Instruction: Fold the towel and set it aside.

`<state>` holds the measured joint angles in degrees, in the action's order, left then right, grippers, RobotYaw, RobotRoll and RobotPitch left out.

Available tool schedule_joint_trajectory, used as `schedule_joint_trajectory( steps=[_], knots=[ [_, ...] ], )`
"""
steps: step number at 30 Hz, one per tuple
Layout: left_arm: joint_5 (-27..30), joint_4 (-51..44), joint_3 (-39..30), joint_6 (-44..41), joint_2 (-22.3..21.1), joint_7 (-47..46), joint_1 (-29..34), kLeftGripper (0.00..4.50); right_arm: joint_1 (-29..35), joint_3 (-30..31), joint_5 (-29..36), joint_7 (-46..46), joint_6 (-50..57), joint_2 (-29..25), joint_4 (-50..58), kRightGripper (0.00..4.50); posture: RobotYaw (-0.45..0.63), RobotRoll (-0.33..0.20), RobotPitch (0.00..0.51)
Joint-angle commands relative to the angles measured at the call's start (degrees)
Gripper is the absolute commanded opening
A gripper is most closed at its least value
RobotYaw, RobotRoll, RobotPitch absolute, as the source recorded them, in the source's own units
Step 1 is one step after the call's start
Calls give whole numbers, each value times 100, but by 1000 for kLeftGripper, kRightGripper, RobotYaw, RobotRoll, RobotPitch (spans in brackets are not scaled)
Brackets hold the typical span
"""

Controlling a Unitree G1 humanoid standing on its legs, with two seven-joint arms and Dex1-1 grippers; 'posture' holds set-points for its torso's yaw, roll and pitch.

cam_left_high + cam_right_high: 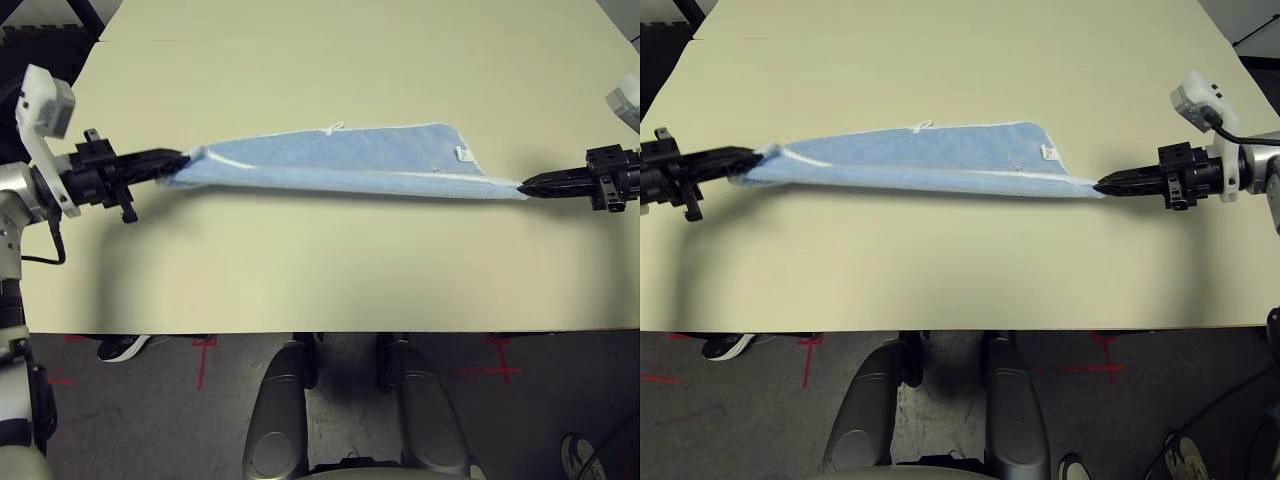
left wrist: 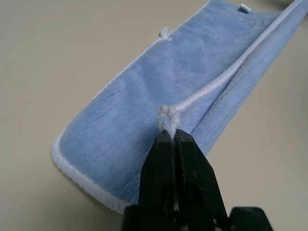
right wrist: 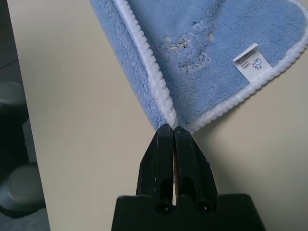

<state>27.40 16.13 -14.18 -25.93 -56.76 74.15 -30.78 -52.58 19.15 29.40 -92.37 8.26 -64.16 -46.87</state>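
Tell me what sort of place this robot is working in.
Probably a lab or test room, not a home: a plain beige table holding just the towel, red tape crosses marked on the grey floor, and a bystander's shoe by the table's edge.

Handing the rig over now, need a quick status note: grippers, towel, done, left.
Left gripper: jaws shut on one end of the towel.
Right gripper: jaws shut on the opposite end.
Towel: stretched between the two grippers over the table, far flap draped on the surface, label near the right end.
Done: both ends gripped, towel pulled taut.
Left: complete the fold, set it aside.
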Motion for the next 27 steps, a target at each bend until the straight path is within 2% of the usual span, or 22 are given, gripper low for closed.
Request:
schedule_joint_trajectory(
  steps=[1,9,12,18,22,27],
  knots=[
    [-80,19,-115,24,-265,29,201,19,345,-191,11,-13,85,-382,84,0,-38,0,296],
    [-58,-19,-64,-85,-186,-58,231,19,922,-589,147,-13,403,-334,730,0,-46,0,302],
    [-113,-45,29,-18,-99,-128,193,792,961,-695,100,-13,480,-245,855,0,-47,0,302],
    [-300,-186,197,286,-138,-75,400,3060,935,-804,-15,-13,552,-159,960,0,-51,0,299],
    [-183,-532,160,174,-183,-11,668,4478,907,-811,-37,-13,559,-139,989,0,-48,0,300],
    [-9,-878,120,-217,-84,-193,694,4478,816,-781,-68,-13,559,-82,987,0,-44,0,300]
  ],
)
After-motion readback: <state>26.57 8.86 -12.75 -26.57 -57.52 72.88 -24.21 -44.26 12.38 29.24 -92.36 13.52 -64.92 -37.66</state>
